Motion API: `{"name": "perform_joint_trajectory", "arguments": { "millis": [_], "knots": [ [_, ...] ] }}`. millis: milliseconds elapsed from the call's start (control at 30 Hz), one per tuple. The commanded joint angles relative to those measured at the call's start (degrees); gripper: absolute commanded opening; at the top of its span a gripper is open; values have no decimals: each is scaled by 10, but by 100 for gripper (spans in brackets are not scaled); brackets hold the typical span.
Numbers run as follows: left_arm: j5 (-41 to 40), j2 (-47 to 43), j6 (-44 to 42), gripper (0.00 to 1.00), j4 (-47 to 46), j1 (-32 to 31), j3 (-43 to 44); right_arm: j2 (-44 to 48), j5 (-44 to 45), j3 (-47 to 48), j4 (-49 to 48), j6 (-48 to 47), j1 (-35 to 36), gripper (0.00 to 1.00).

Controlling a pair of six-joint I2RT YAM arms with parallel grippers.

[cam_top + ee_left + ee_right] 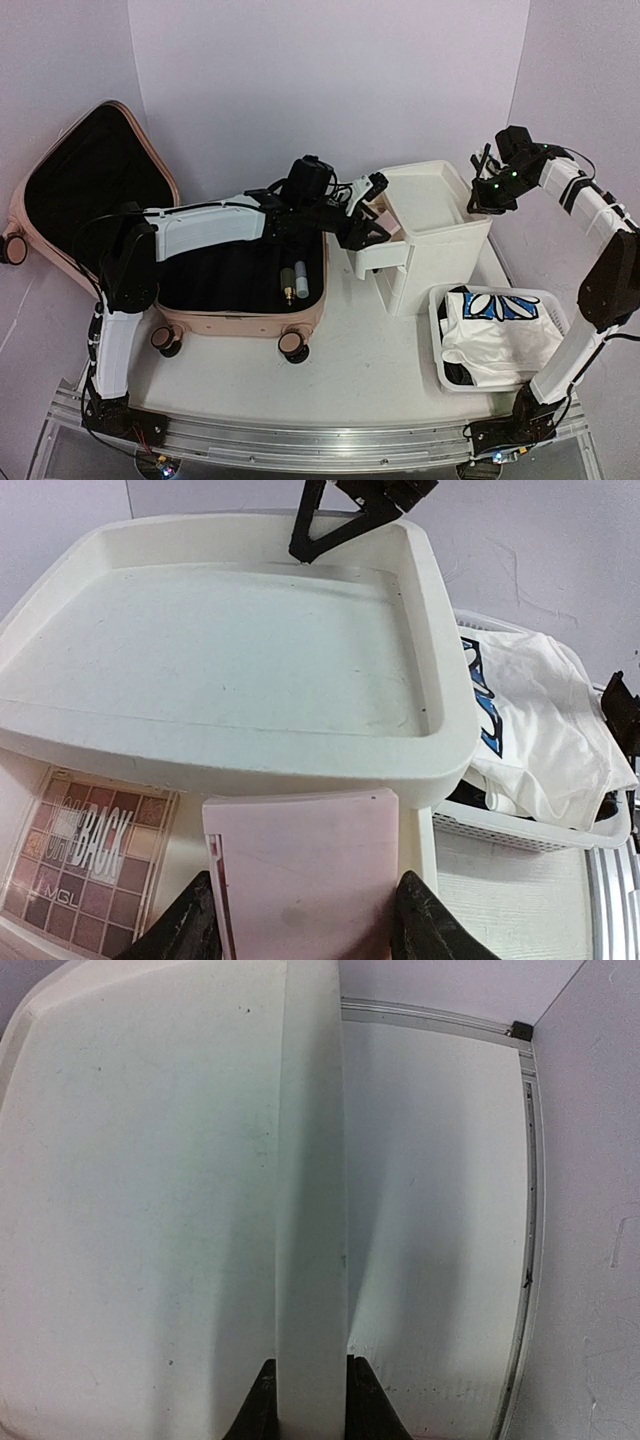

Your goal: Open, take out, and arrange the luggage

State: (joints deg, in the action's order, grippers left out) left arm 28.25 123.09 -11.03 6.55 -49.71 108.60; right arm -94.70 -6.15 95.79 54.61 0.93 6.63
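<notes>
1. Starting at the left, the luggage (245,320) lies open on the table, behind and to the left of the left claw (300,925), with small bottles (295,280) inside.
2. The left claw grasps a flat pink case (300,855) by its sides at the open drawer (375,262). Ease the case in level, below the tray overhead and just right of the eyeshadow palette (90,865), before letting go.
3. The right claw (310,1400) is clenched on the drawer unit (440,250) at its far rim. A firm hold there should stop the unit sliding.

Matt plastic drawer unit (442,258), smooth hard-shell luggage (240,322), cloth shirt (495,338)
</notes>
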Motion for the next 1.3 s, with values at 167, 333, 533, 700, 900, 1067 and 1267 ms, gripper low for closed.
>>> {"name": "perform_joint_trajectory", "arguments": {
  "millis": [167, 333, 533, 700, 900, 1067, 1267],
  "knots": [
    [-13, -45, -9, 64, -23, 1, -19, 35, -109, -9, 31, 55, 14, 0],
    [4, -76, -3, 71, -21, 1, -32, 32, -106, -6, 31, 52, 13, 0],
    [-4, -132, 49, 73, -19, 1, -51, 31, -112, -6, 31, 55, 13, 0],
    [-67, -175, 159, 64, -17, 11, -94, 31, -112, -9, 31, 56, 14, 0],
    [-96, -204, 318, 36, -6, 77, -177, 30, -114, -9, 31, 54, 14, 0],
    [-63, -169, 356, 31, 34, 106, -168, 24, -118, -2, 31, 53, 14, 0],
    [-12, -67, 380, 34, 137, 105, -45, 18, -123, -3, 31, 56, 14, 0]
  ]
}}
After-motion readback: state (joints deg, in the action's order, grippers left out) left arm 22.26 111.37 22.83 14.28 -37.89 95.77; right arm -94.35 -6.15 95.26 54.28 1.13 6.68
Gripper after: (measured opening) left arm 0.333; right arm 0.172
